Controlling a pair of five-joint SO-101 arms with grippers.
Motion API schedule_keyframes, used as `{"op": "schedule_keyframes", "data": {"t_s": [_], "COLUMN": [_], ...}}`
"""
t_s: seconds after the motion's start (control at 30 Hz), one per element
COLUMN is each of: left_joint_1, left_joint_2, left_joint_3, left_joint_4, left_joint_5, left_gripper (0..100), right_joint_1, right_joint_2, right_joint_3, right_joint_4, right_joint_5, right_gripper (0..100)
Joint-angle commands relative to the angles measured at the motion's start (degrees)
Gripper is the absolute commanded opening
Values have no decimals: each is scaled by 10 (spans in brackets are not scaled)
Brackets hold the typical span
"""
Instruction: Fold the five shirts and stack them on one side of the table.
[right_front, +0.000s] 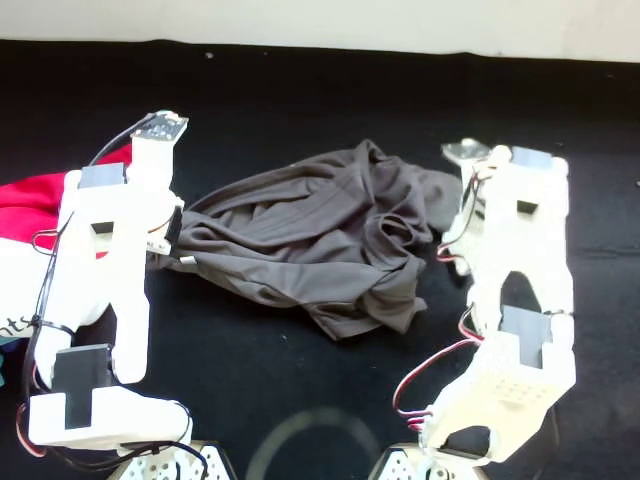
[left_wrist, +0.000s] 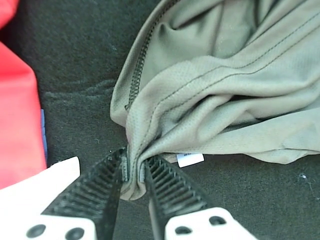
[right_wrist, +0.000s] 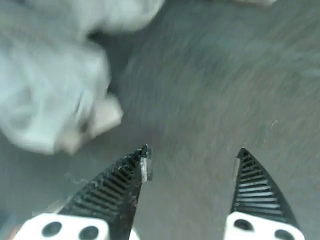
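Progress and clearances. The grey shirt (right_front: 310, 240) lies crumpled and unfolded on the black table (right_front: 300, 100), with sleeves and body bunched into ridges. No fold has been laid in it, so its folding is judged to be at the very start. To the left of the grey shirt, a red shirt (right_front: 30, 200) lies at the table's side, partly under the left arm. Whether it is folded cannot be told, nor can the count of finished shirts.

The left pincer (left_wrist: 135, 156) is closed on a gathered corner of the grey shirt's hem, at the shirt's left edge, next to a small white label (left_wrist: 190, 159). The right pincer (right_wrist: 194, 148) is spread wide and holds nothing, over bare table just off the grey shirt's right side.

Open room: bare table lies beyond, in front of and to the right of the grey shirt, which is probably enough for spreading it flat. The strip between the grey shirt and the red shirt is narrow. A pull leftward risks dragging cloth onto the red one.
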Motion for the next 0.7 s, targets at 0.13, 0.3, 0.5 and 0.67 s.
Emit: {"op": "schedule_keyframes", "data": {"t_s": [0.13,0.3,0.5,0.67], "left_joint_1": [6,6,6,6], "left_joint_2": [-4,-4,-4,-4], "left_joint_3": [-19,-19,-19,-18], "left_joint_4": [0,0,1,4], "left_joint_5": [4,4,4,4], "left_gripper": [10,10,10,10], "right_joint_1": [-22,-89,-171,-174], "right_joint_2": [-57,-160,-276,-259], "right_joint_3": [14,148,340,385], "right_joint_4": [42,-18,-205,-276], "right_joint_5": [36,-22,-170,-225], "right_gripper": [254,254,254,254]}}
